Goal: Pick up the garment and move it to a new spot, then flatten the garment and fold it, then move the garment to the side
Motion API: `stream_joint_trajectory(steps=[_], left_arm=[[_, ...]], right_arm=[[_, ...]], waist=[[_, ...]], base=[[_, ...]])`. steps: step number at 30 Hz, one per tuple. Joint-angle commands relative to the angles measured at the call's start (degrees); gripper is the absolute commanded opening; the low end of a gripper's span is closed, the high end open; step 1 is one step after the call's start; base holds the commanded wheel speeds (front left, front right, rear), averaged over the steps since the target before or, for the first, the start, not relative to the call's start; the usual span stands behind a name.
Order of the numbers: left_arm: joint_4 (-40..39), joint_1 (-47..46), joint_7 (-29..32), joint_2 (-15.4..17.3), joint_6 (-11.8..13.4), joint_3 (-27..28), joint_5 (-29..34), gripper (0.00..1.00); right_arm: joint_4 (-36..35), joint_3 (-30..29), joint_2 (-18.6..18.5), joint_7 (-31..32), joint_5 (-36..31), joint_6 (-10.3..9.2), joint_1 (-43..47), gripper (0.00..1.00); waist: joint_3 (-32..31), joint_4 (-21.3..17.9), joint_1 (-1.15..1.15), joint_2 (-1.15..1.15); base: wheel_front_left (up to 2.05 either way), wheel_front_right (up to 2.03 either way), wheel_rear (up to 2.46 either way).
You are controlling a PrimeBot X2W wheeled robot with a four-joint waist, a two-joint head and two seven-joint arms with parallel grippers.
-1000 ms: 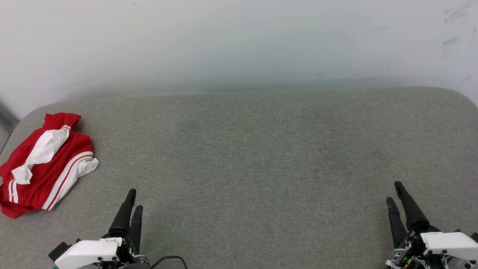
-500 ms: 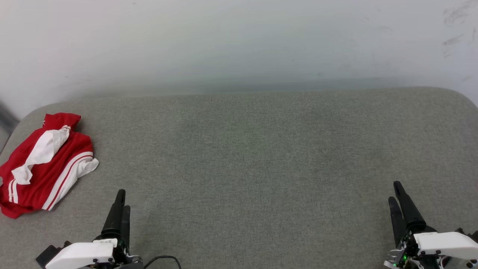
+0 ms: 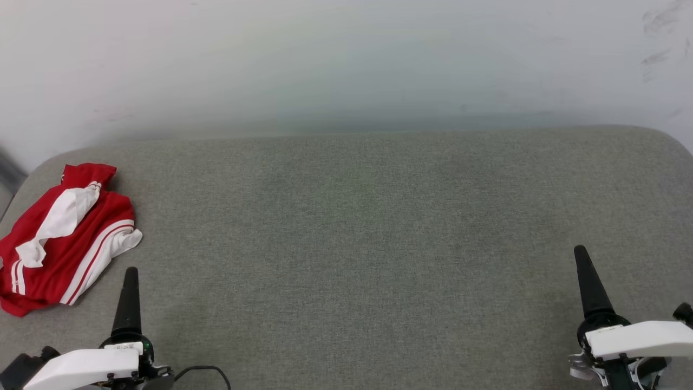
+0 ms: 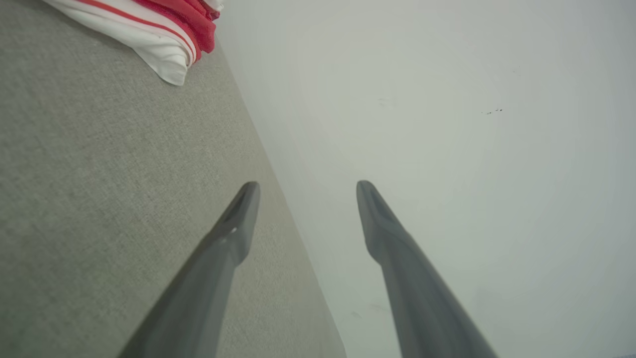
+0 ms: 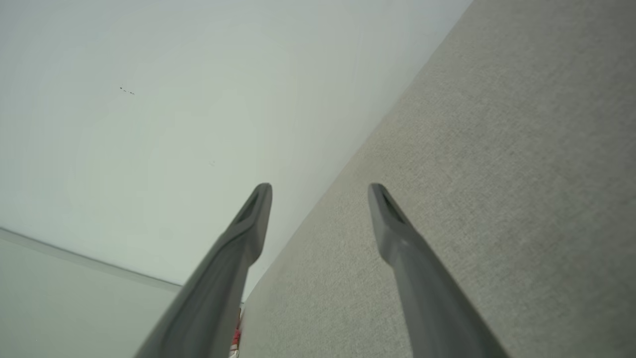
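Red garment [image 3: 65,238] lay bunched at the left end of the grey cushion [image 3: 352,216], near the left gripper [image 3: 130,273], far from the right gripper [image 3: 581,252]. Left wrist: jaws stood spread, empty — garment at top left. Right wrist: jaws spread, empty; a red speck below, perhaps garment.

garment [image 3: 70,244] cropped at left edge, front hidden

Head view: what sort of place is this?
Probably an indoor folding station: a grey fabric-covered surface, a bare white wall behind it, and a crumpled red-and-white jersey at its left end.
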Motion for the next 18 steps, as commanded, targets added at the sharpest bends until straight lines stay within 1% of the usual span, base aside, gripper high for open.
stream_joint_trajectory(steps=[1,4,6,7,11,18], left_arm=[[-1.7,-0.6,-0.6,0.2,-0.1,1.1,2.6,1.00],[-2.8,-1.0,-1.2,0.2,-0.1,2.8,5.5,1.00],[-3.8,-1.0,-1.6,0.2,0.3,3.5,8.6,1.00],[-3.7,-0.7,-1.8,0.2,0.9,3.0,9.9,1.00],[-7.8,-0.8,-2.6,0.2,2.5,2.5,15.7,1.00],[-13.4,0.3,-3.9,0.2,6.0,-0.6,24.4,1.00]], right_arm=[[-2.3,0.4,-0.1,-0.6,-3.7,0.02,-1.6,1.00],[-4.2,1.1,0.0,-1.3,-8.9,0.02,-1.7,1.00],[-5.5,1.6,0.0,-1.7,-12.3,0.02,-1.8,1.00],[-6.2,1.8,0.0,-1.9,-14.0,0.02,-1.9,1.00],[-8.9,3.2,-0.3,-2.7,-20.8,0.02,-2.1,1.00],[-10.9,4.4,-0.5,-4.1,-29.7,0.02,-2.0,1.00]], waist=[[0.0,0.0,0.00,0.00],[0.1,0.1,0.00,0.00],[0.2,0.1,0.00,0.00],[0.2,0.1,0.00,0.00],[0.4,0.1,0.00,0.00],[0.6,0.1,0.00,0.00]], base=[[0.00,0.00,0.00],[0.00,0.00,0.00],[0.00,0.00,0.00],[0.00,0.00,0.00],[0.00,0.00,0.00],[0.00,0.00,0.00]])
